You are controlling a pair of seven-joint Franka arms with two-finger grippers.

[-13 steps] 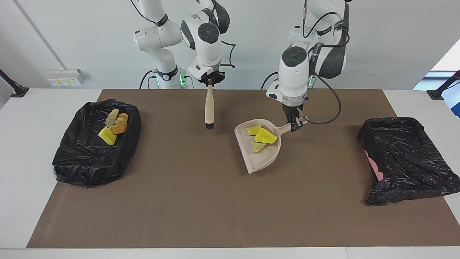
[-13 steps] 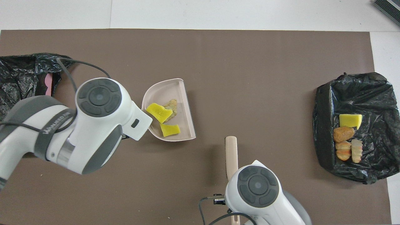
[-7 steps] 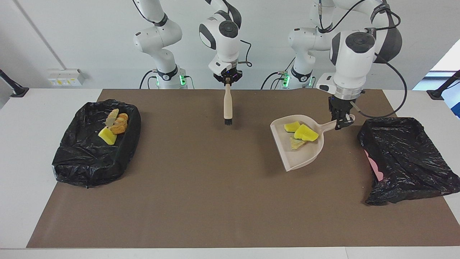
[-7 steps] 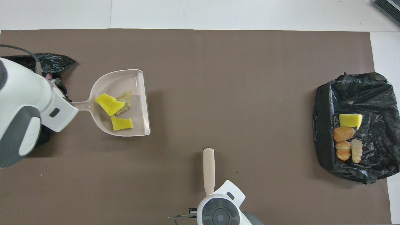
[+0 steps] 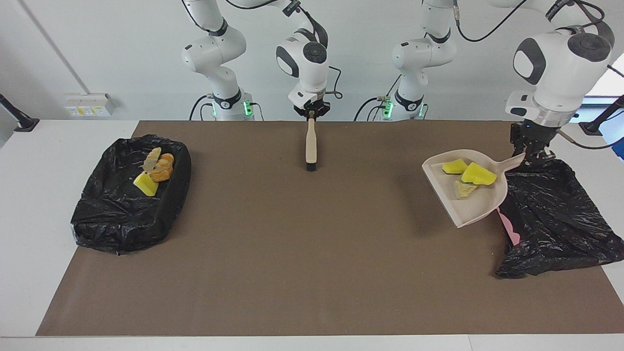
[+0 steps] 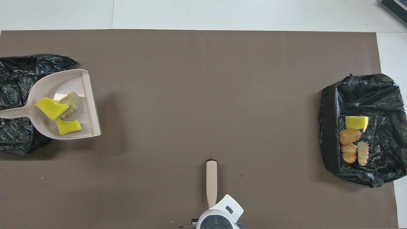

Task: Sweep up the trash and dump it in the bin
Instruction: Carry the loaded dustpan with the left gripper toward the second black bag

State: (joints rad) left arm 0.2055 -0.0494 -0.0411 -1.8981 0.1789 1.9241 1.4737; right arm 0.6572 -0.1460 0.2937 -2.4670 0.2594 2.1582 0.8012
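So the right gripper [image 5: 310, 113] is clamped shut on the end of the brush [image 5: 310, 146], which sticks out nearly level from it toward the middle of the table, bristles just above the brown mat [image 5: 292, 253]. That arm is just waiting.

The action is at the left gripper [image 5: 529, 152]. It's closed tight on the tip of the dustpan [image 5: 480, 207] handle, and the pan sticks out sideways from the hand, raised, its back edge over the rim of the black-bagged bin [image 5: 555, 219] directly below the gripper. Three bits of trash ride in the pan just beside the hand: two yellow sponge chunks [image 5: 475, 173] and a pale beige wad [image 5: 463, 189] tucked against them. The pan's open lip points away from the gripper, toward the middle of the table.

Handling-wise, my guess: these bits are super light and squishy, nothing fragile. Foam on smooth plastic probably slides once the pan tips enough, but light stuff can also bounce or catch on the crinkly bag and roll back out. No point pinching them one by one; the handle is the right place to hold, and a steady wrist roll over the bin opening should do it.

Well away from both hands, at the right arm's end of the table, a second bagged bin [image 5: 126, 214] already holds four more pieces [image 5: 156, 170]: pastry bits plus a yellow sponge chunk.
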